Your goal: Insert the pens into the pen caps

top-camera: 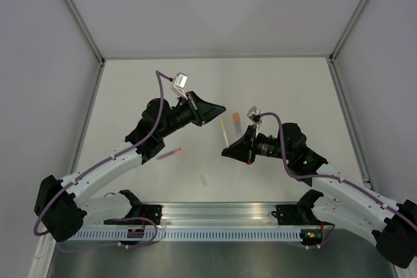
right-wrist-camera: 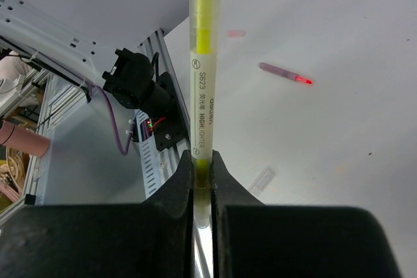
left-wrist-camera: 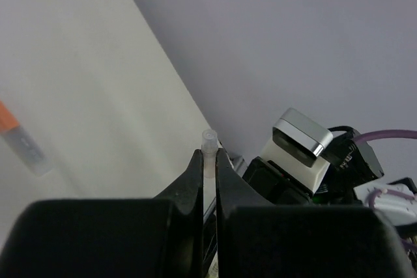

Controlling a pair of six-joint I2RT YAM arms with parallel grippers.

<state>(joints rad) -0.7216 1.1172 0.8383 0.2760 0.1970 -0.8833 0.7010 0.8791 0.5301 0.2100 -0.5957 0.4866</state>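
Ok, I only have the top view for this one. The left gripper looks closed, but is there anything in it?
Observer: Yes. The left wrist view shows the left gripper shut on a small translucent tube, whose end pokes out past the fingertips.
Operator: And the yellow pen on the right?
Observer: The right gripper is shut on one end of the yellow pen. "HIGHLIGHTER" is printed on the barrel.
Operator: Anything loose I might miss?
Observer: A small clear piece lies on the table close to the right gripper.
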